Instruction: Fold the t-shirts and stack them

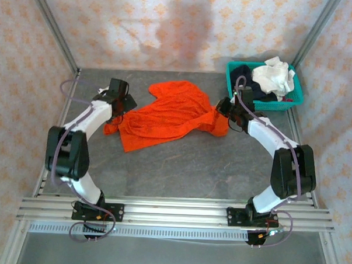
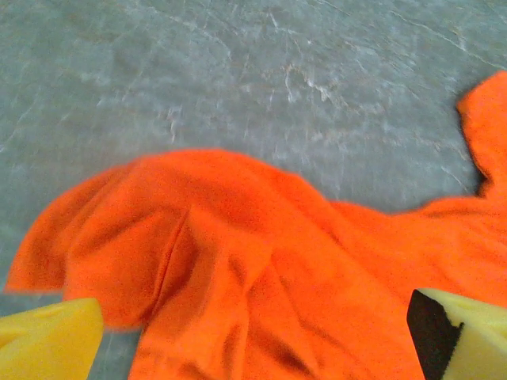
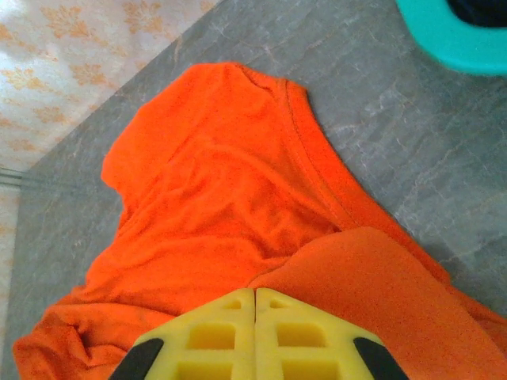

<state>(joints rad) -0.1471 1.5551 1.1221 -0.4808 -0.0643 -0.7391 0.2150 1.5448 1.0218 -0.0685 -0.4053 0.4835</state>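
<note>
Orange t-shirt (image 1: 168,115) lay crumpled on the grey table (image 1: 180,167) between the arms. Left gripper (image 2: 253,324) hung over its left end, fingers wide apart. Right gripper (image 3: 255,297) was pinched together on a fold at its right edge. White shirt (image 1: 275,78) and navy shirt (image 1: 244,73) sat in the teal basket (image 1: 294,101).

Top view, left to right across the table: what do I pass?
Left gripper → orange t-shirt → right gripper → basket
</note>
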